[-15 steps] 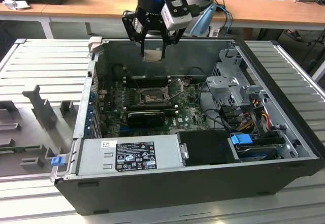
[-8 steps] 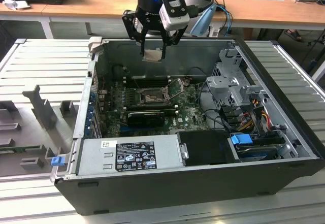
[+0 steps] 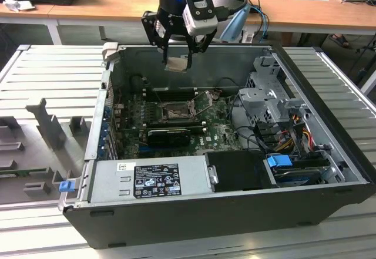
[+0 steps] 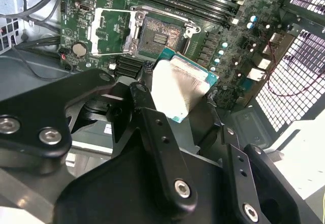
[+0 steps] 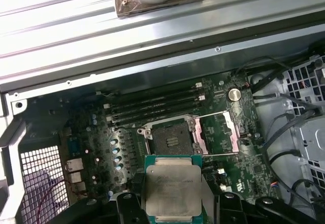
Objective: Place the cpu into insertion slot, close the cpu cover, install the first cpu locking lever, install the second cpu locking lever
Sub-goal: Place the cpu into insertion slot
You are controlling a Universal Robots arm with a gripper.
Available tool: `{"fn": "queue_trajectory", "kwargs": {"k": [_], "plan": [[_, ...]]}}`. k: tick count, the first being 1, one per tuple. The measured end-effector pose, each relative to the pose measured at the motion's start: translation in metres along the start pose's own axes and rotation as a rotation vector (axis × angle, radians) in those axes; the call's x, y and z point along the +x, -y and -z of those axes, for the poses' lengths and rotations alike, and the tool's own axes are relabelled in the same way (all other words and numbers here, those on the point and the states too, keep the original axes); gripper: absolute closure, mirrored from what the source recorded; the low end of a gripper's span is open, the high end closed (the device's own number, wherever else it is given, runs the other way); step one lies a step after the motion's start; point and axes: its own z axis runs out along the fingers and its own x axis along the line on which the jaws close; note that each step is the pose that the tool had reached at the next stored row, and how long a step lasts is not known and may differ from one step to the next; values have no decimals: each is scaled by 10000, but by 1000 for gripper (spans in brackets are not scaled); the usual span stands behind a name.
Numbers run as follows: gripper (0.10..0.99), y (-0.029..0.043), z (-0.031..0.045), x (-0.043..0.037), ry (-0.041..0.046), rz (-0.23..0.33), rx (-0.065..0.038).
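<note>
The gripper (image 3: 178, 58) is clenched on the cpu (image 5: 172, 189). It holds the chip by its edges, up in the air over the open computer case (image 3: 176, 215). The insertion slot (image 5: 170, 141) sits bare on the green board (image 5: 254, 168) below the chip. The cpu cover (image 5: 224, 132) is flipped open just beside the slot, maybe a bit tilted.

Even room light outside, shade inside the case.
In the exterior view we see soft, flat light on the ribbed table (image 3: 35, 71), while the interior of the computer case (image 3: 235, 212) lies dim across the middle of the frame. In the first wrist view the table's metal ribs glare almost white. In the second wrist view the cpu (image 4: 177, 89) face washes out pale, and the perforated wall (image 4: 297, 76) glows.
</note>
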Motion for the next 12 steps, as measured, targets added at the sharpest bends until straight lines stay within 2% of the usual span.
{"fn": "queue_trajectory", "kwargs": {"k": [12], "plan": [[557,0,0,0,43,-488,-11]]}}
